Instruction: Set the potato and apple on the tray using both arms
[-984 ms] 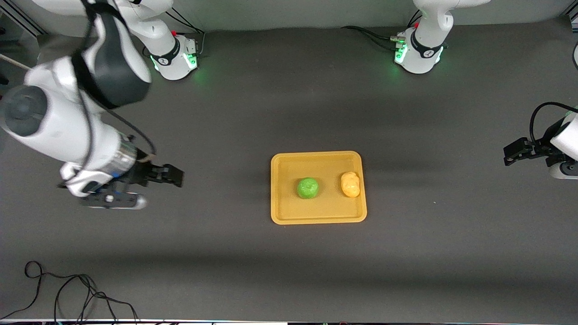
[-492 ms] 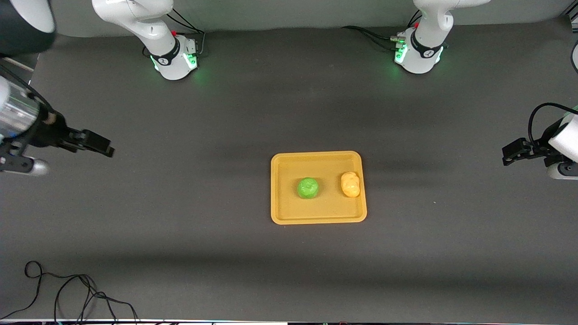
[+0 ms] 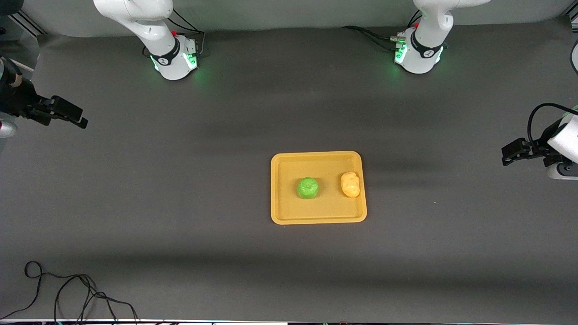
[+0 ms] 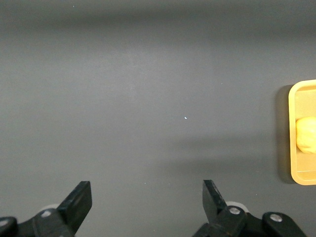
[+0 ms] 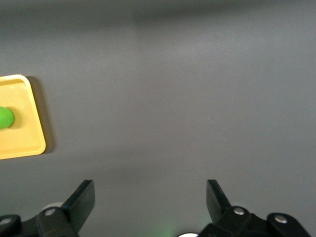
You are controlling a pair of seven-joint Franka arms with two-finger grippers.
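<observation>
The tray [image 3: 318, 216] is lying flat near the middle of a dark grey matte table [image 3: 226, 180], with the apple [image 3: 308, 188] and the potato [image 3: 350, 184] both resting inside it.

Going from the right arm's end of the table: the right gripper [image 3: 67, 113] is hanging over the bare table edge, well apart from the tray, and in the right wrist view its fingers [image 5: 83, 197] are standing wide apart with nothing between them. A loose black cable [image 3: 67, 293] is lying coiled at the table corner nearest the front camera. The two white arm bases, the right arm's [image 3: 174, 56] and the left arm's [image 3: 420, 52], are glowing green along the table's farthest edge, against a pale grey wall.

On the tray, the apple is sitting near the centre and the potato beside it, close to the rim toward the left arm's end, the two apart.

The left gripper [image 3: 512, 152] is hovering over the bare table at its own end, jaws spread wide and empty in the left wrist view [image 4: 145, 205].
</observation>
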